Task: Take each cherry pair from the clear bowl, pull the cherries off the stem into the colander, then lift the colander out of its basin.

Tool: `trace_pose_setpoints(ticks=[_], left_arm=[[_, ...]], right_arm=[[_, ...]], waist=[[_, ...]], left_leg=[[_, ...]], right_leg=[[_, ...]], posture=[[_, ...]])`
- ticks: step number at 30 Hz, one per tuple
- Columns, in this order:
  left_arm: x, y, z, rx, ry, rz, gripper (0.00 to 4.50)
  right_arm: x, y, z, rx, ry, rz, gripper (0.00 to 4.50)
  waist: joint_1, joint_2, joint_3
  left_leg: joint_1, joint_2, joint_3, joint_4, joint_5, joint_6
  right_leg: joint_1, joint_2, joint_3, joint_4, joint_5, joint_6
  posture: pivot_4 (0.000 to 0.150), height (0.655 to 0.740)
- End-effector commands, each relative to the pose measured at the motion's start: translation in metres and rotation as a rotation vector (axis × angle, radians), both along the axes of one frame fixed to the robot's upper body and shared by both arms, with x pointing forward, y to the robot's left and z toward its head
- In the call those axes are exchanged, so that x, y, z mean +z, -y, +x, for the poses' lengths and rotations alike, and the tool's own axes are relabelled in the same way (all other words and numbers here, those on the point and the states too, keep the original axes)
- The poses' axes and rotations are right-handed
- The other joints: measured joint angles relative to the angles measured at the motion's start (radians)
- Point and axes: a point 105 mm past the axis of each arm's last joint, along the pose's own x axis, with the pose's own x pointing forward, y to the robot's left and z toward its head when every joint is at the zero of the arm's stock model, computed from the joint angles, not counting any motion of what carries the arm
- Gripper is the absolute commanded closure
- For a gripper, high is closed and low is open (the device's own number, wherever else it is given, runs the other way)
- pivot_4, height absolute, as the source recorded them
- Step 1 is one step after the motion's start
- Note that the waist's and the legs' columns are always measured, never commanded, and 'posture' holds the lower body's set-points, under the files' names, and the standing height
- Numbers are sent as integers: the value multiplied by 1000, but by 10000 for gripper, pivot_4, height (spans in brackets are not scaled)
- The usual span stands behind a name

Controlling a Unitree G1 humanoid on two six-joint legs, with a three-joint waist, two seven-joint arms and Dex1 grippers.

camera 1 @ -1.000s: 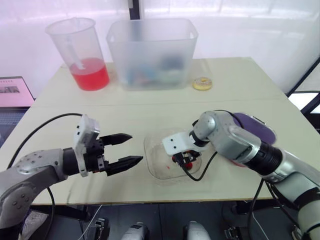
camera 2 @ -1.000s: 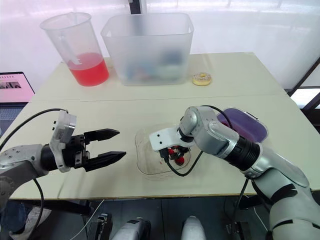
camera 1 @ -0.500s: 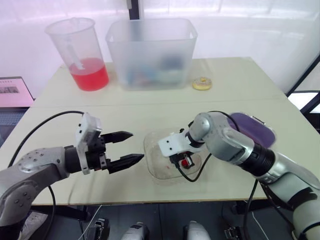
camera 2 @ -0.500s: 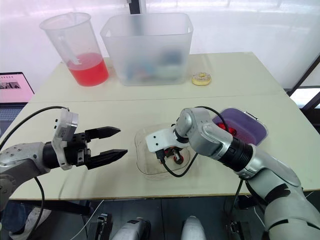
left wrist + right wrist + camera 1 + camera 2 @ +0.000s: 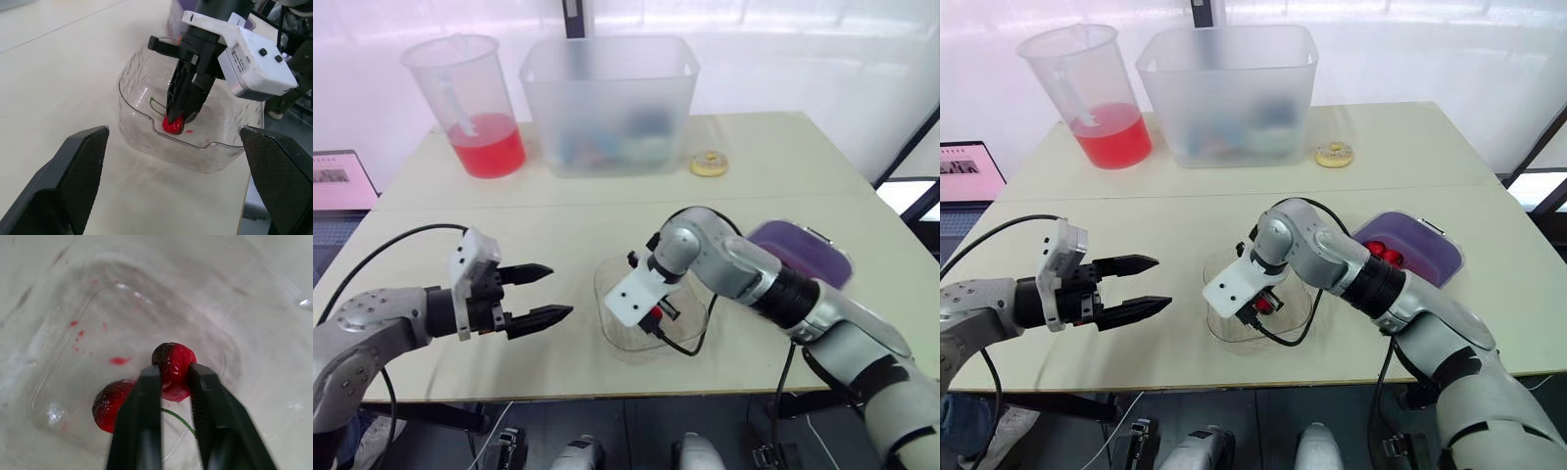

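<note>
The clear bowl (image 5: 628, 345) sits near the table's front edge. My right gripper (image 5: 173, 369) reaches down into it, shut on one red cherry (image 5: 176, 354). The pair's other cherry (image 5: 108, 404) lies on the bowl's floor, a thin green stem (image 5: 180, 421) running from it under the fingers. From the left wrist, the right gripper (image 5: 178, 115) stands over a cherry (image 5: 172, 126) inside the bowl (image 5: 139, 131). My left gripper (image 5: 546, 292) hovers open a short way left of the bowl, holding nothing. The purple colander (image 5: 1427, 257), with red cherries (image 5: 1383, 252) in it, lies right of the bowl.
A pitcher of red liquid (image 5: 475, 103) and a large translucent bin (image 5: 610, 103) stand at the back of the table. A small yellow round object (image 5: 709, 164) lies beside the bin. A screen (image 5: 337, 179) sits off the table's left edge.
My right gripper has shifted left inside the bowl, now holding the cherry, and its arm has swung round. The left gripper has drawn back a little to the left.
</note>
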Motion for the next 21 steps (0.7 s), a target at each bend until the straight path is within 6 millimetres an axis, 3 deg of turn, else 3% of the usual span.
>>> trace_pose_setpoints(ticks=[1, 5, 10, 13, 21], left_arm=[[4, 4, -2, -21, 34, 14, 0], [7, -3, 1, 4, 47, 23, 0], [11, -9, 4, 17, 78, 32, 0], [12, -8, 4, 1, 81, 28, 0], [12, -3, 9, -37, 83, 37, 0]], right_arm=[[20, -5, -1, 35, 30, 18, 19506], [39, 3, -11, -16, -35, 88, 321], [48, 15, -9, -257, -172, 225, 321], [45, 28, -7, -383, -190, 227, 321], [33, 32, -8, -631, -202, 255, 321]], waist=[[0, 0, 0], [1, 0, 0], [2, 0, 0], [4, 0, 0], [2, 0, 0]], left_leg=[[0, 0, 0, 0, 0, 0], [0, 0, -1, 0, 0, 0], [0, 0, -1, 0, 0, 0], [0, 0, -1, 0, 0, 0], [0, 0, 0, 0, 0, 0]], right_leg=[[0, 0, 0, 0, 0, 0], [0, 0, 0, 0, 0, 0], [0, 0, 0, 0, 0, 0], [0, 0, 0, 0, 0, 0], [0, 0, 0, 0, 0, 0]], posture=[[1500, 7400], [1500, 7400], [1500, 7400], [1500, 7400], [1500, 7400]])
